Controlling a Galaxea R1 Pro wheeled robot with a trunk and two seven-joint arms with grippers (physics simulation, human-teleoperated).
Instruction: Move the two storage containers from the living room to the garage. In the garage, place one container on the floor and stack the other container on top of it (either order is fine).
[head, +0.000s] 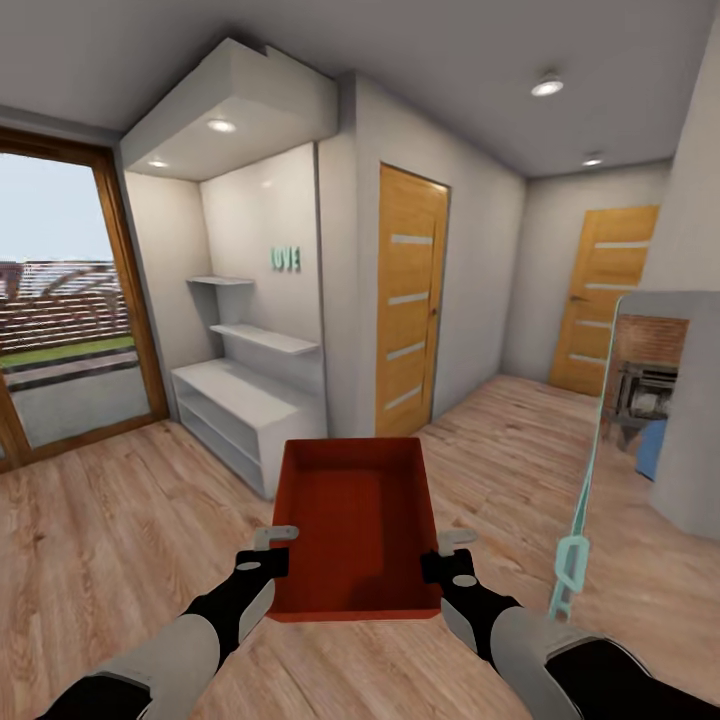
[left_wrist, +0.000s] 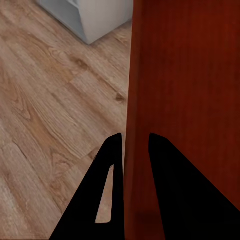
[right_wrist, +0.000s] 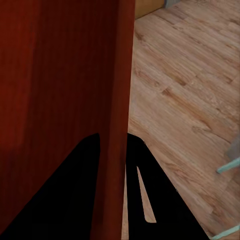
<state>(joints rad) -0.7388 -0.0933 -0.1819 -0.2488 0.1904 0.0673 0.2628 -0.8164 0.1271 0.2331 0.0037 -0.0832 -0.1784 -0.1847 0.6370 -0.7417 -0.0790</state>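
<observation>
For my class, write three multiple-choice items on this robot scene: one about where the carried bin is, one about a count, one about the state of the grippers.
1. Where is the storage container?
A. On the white shelf unit
B. Held between the two grippers, above the wood-plank floor
C. On a concrete floor

2. How many wooden doors with pale horizontal strips show in the head view?
A. One
B. Two
C. Four

3. What are the grippers doing?
A. Each is closed on a side wall of the container
B. Both hang open, away from it
C. One holds a cup

Key:
1 B: the left gripper and right gripper flank the container, with the wood-plank floor below.
2 B: a near door and a far door.
3 A: in each wrist view a container wall sits between the fingers.
</observation>
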